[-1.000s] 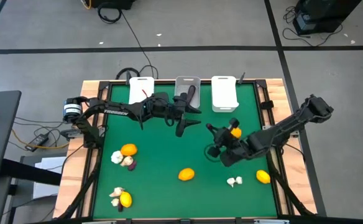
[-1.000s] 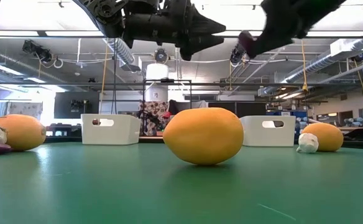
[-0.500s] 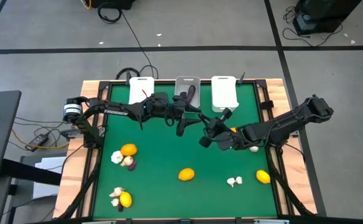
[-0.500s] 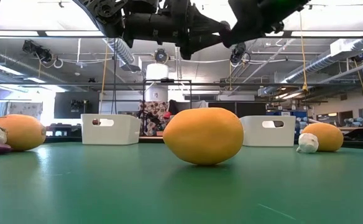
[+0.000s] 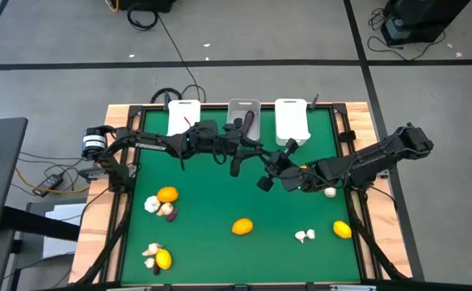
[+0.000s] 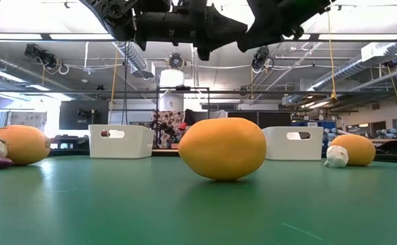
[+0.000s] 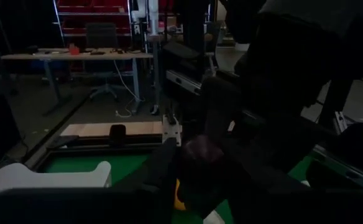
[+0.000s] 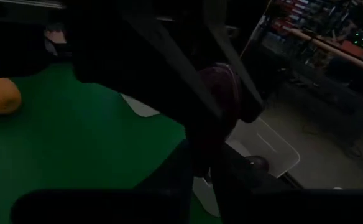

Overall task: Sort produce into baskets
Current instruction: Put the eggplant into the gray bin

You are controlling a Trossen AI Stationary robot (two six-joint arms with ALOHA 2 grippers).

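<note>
Left pincer (image 5: 250, 150) of mine hangs above the green table (image 5: 204, 210), just in front of the grey middle basket (image 5: 242, 106), and my right pincer (image 5: 270, 166) hangs close against it, tip to tip. Between the two sits a dark purple eggplant (image 8: 222, 90). My left wrist view shows it right ahead of me (image 7: 200, 149), with the other arm's dark bulk just behind it. Both pincers stand narrow, but the wrist views are too dark here - I cannot tell which of them grips the eggplant, or whether both do.

At the far edge stand three baskets in a row: a white one on the left (image 5: 183, 115), the grey one, and a white one on the right (image 5: 291, 121). Another eggplant (image 5: 248, 123) lies in the grey one.

One citrus (image 5: 303, 170) peeks out from under my right arm, with a garlic bulb (image 5: 330, 192) beside that arm. A citrus (image 5: 242, 227) lies alone near the middle of the table - it fills the centre of the low view (image 6: 222, 148). Toward the near right corner lie a garlic bulb (image 5: 305, 236) and a citrus (image 5: 343, 230), a little apart. On the left side a citrus (image 5: 167, 194), a garlic bulb (image 5: 151, 204) and a small eggplant (image 5: 168, 211) lie bunched together. At the near left a citrus (image 5: 164, 259) lies touching more garlic (image 5: 151, 252).
</note>
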